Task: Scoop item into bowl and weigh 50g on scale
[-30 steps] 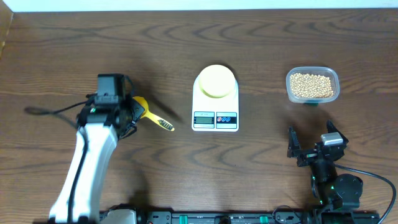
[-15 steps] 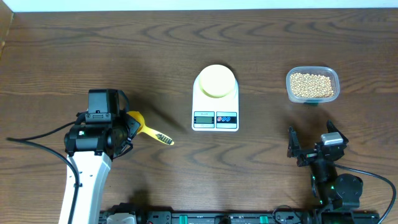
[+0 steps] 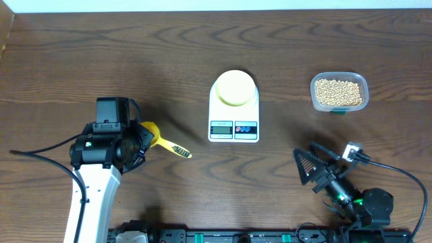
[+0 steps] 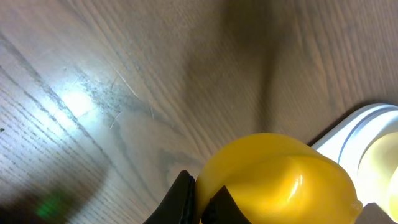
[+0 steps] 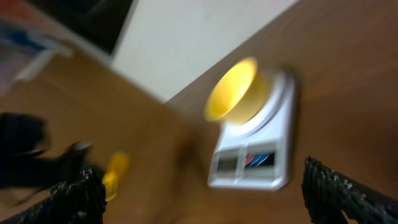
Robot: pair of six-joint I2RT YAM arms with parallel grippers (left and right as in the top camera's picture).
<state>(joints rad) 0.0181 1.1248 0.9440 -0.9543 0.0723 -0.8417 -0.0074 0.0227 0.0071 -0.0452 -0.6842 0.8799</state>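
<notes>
The pale-yellow bowl [image 3: 235, 88] stands on the white scale [image 3: 234, 127] at mid-table; both show blurred in the right wrist view, bowl [image 5: 233, 93] on scale [image 5: 255, 158]. The beans [image 3: 339, 92] fill a clear tub at the right. My left gripper [image 3: 143, 138] is shut on the head of a bright yellow scoop [image 3: 156, 137], whose handle points right towards the scale. Up close, the black fingers [image 4: 185, 198] pinch the scoop's rim [image 4: 280, 180]. My right gripper [image 3: 309, 169] stands open and holds nothing, raised above the table at the front right and turned towards the scale.
The clear tub [image 3: 339, 92] sits near the right side, behind my right arm. A black cable [image 3: 40, 152] trails left from the left arm. The scale's edge [image 4: 367, 134] shows at the right of the left wrist view. A pale wall runs along the table's far edge.
The left arm drew back towards the front with the scoop, which shifted slightly. The right gripper swung from upright to tilted left, now facing the scale.
</notes>
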